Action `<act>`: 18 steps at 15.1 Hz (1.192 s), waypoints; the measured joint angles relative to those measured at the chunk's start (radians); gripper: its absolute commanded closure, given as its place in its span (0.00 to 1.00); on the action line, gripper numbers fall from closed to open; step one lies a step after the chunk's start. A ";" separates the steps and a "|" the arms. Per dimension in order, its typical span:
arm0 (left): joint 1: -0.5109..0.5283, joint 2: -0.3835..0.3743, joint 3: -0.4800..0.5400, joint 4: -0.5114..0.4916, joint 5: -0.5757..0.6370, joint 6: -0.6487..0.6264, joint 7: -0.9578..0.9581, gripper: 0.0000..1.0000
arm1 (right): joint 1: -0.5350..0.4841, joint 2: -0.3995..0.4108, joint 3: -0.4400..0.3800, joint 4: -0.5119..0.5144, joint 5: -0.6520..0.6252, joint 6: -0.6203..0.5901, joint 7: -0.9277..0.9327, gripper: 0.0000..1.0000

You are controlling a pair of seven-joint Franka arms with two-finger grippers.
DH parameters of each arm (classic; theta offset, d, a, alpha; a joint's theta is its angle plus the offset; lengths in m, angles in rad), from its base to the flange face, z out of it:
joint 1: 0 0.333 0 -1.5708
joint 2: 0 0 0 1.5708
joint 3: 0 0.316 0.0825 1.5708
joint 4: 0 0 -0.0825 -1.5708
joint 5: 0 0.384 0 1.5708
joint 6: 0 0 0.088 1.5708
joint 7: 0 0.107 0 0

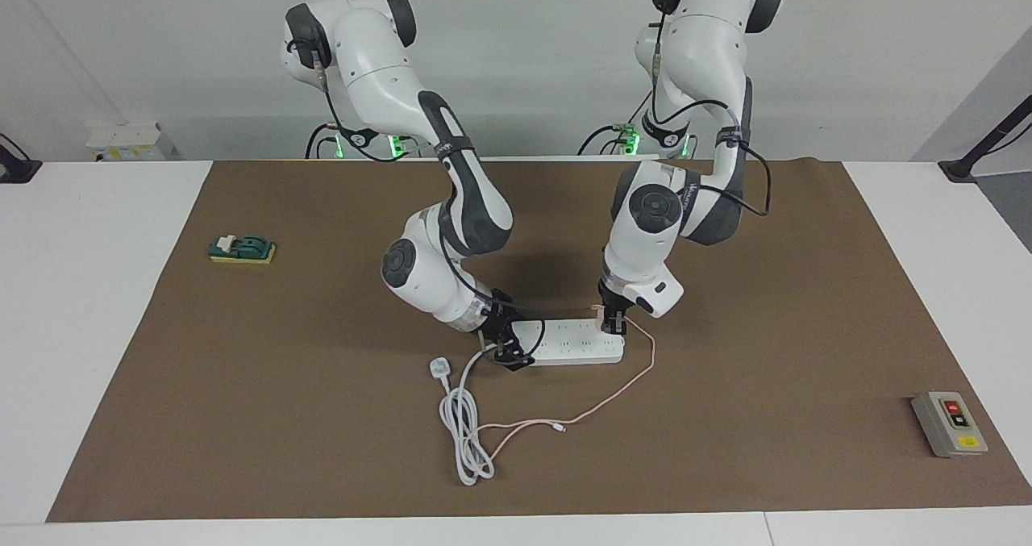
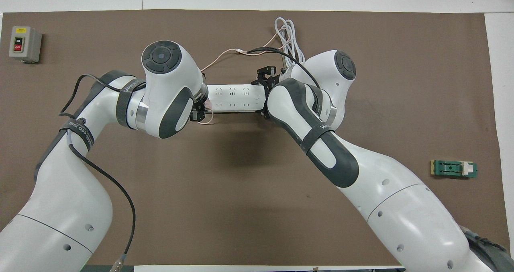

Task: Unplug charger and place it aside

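Note:
The pale pink charger (image 1: 599, 311) sits at the end of the white power strip (image 1: 574, 351) toward the left arm's end of the table. My left gripper (image 1: 613, 321) comes down on the charger and is shut on it. In the overhead view the charger (image 2: 208, 103) peeps out beside the left gripper (image 2: 199, 110). Its thin pink cable (image 1: 637, 377) loops off the strip onto the mat, farther from the robots. My right gripper (image 1: 506, 348) holds, with its jaws wide apart, the other end of the power strip (image 2: 235, 97) and presses it on the mat; it also shows in the overhead view (image 2: 263, 92).
The strip's thick white cord (image 1: 463, 429) lies coiled farther from the robots, with its plug (image 1: 439, 366) beside the right gripper. A grey switch box (image 1: 950, 423) stands toward the left arm's end. A green and yellow block (image 1: 242, 249) lies toward the right arm's end.

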State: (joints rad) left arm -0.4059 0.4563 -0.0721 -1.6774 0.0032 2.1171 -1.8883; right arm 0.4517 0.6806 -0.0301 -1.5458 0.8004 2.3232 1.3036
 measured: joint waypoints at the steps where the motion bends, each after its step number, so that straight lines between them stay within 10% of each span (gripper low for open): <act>1: -0.001 -0.001 0.000 0.001 0.003 -0.001 0.001 1.00 | 0.000 0.000 0.000 0.000 0.000 0.000 0.000 1.00; 18: -0.004 -0.109 0.001 0.009 0.008 -0.129 0.017 1.00 | 0.000 0.000 0.000 0.000 0.001 0.000 -0.001 1.00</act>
State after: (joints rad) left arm -0.4096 0.3468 -0.0710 -1.6681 0.0110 1.9882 -1.8712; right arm 0.4512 0.6807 -0.0299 -1.5459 0.8012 2.3234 1.3022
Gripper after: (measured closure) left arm 0.683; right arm 0.057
